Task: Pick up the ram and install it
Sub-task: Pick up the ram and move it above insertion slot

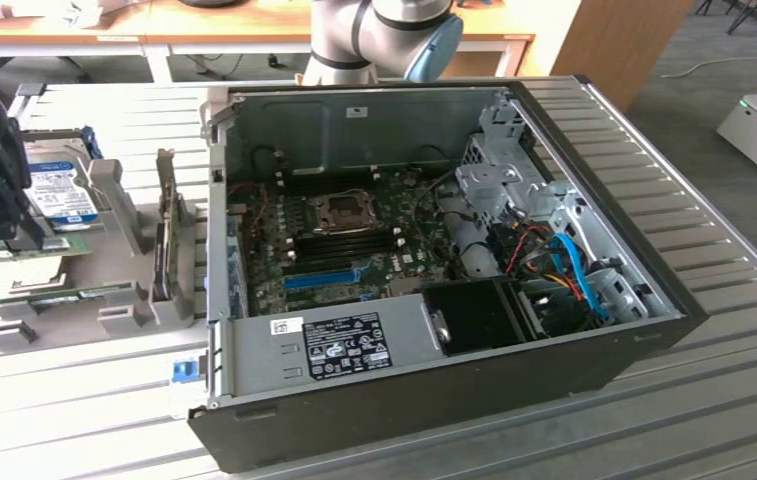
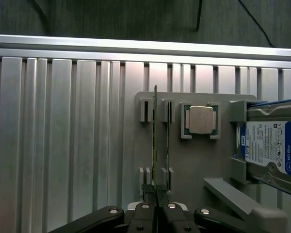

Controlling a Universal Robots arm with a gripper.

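Clenched on the ram [image 2: 154, 141], the hand [image 2: 155, 196] grips the stick lifted out of its grey holder [image 2: 194, 160] on the counter [image 2: 63, 145]; pick-up looks begun, and it is already free of the slots.

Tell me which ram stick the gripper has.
The ram farther from the processor; the gripper pinches its edge, the other stick stands free.
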